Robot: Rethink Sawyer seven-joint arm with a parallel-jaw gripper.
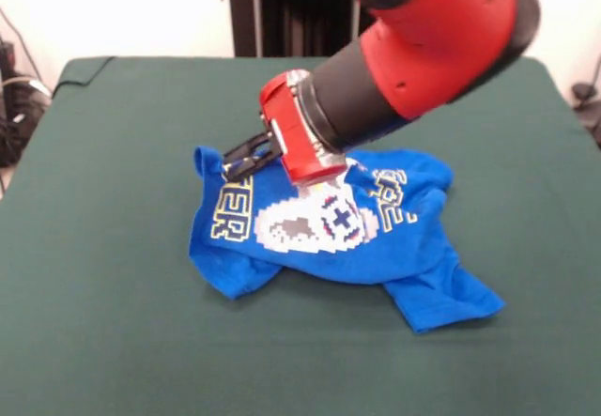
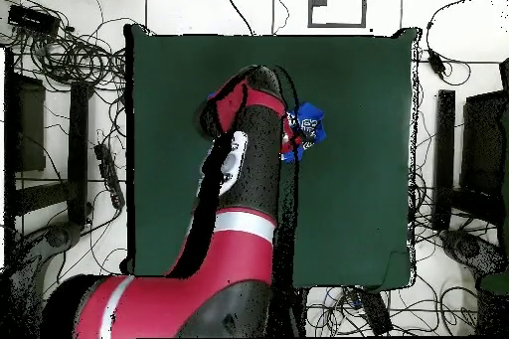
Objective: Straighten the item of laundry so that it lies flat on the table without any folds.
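The item of laundry, a bright blue T-shirt with yellow lettering and a controller print, lies rumpled near the middle of the green table. Its body is bunched with folds, and one sleeve sticks out toward the near right. My gripper is at the shirt's upper left edge, holding the cloth up off the table. The red wrist covers the top middle of the shirt. In the overhead view the arm hides most of the shirt, leaving only a blue patch beside the wrist on the table.
Bare green cloth surrounds the shirt on every side. Cables and dark equipment ring the table on the floor. A black stand rises behind the table's far edge, and more cables lie off its left side.
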